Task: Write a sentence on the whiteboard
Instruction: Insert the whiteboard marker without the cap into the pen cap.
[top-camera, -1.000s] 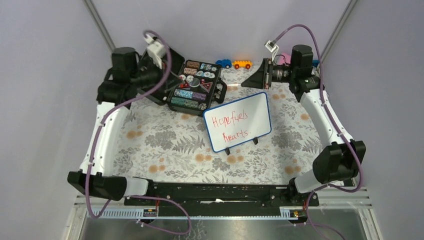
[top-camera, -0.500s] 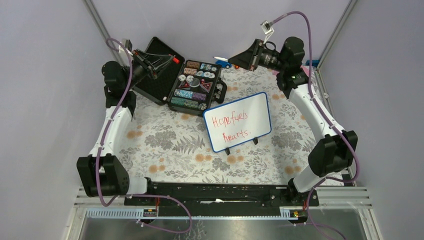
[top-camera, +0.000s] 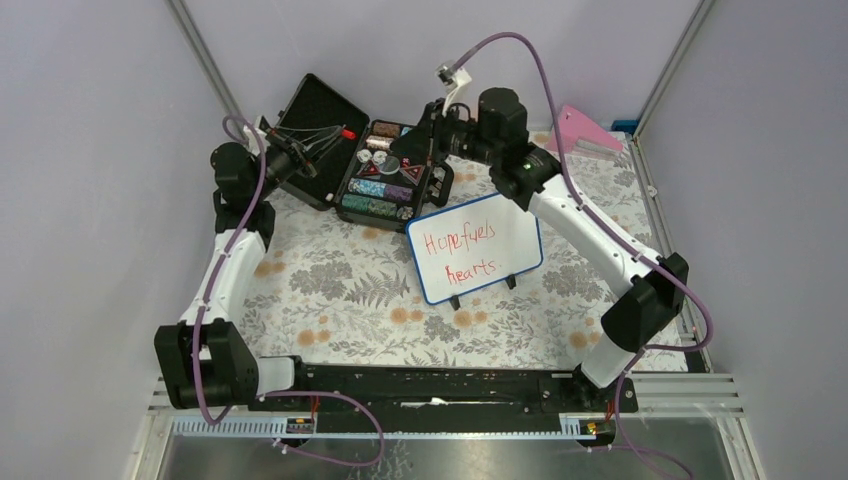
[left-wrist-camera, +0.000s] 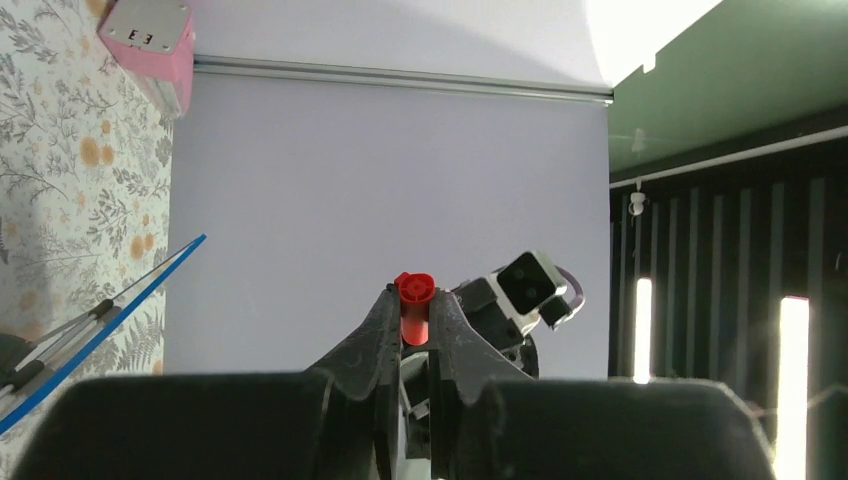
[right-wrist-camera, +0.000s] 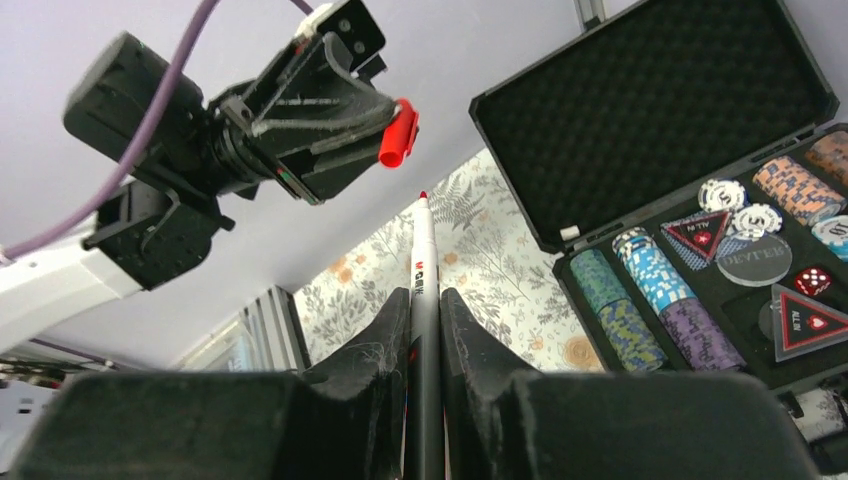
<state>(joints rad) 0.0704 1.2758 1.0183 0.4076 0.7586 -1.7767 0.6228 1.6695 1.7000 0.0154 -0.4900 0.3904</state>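
Note:
The whiteboard (top-camera: 508, 228) stands on the flowered cloth at mid-table, with the sentence (top-camera: 459, 254) in red on two lines. My left gripper (top-camera: 338, 134) hovers over the open case lid, shut on a red marker cap (left-wrist-camera: 414, 308). The cap (right-wrist-camera: 398, 134) points towards my right gripper (right-wrist-camera: 425, 296), which is shut on a white marker (right-wrist-camera: 423, 262). The marker's red tip (right-wrist-camera: 423, 195) is bare and sits a short gap below the cap. In the top view my right gripper (top-camera: 408, 146) hangs above the case, facing left.
A black case (top-camera: 386, 176) of poker chips lies open at the back left, its lid (right-wrist-camera: 650, 110) raised. A pink object (top-camera: 580, 130) rests at the back right. Purple walls and metal posts close in the back.
My right arm has swung left from the back right to above the case, bringing the marker towards the cap. My left gripper has turned to face right, cap still in it.

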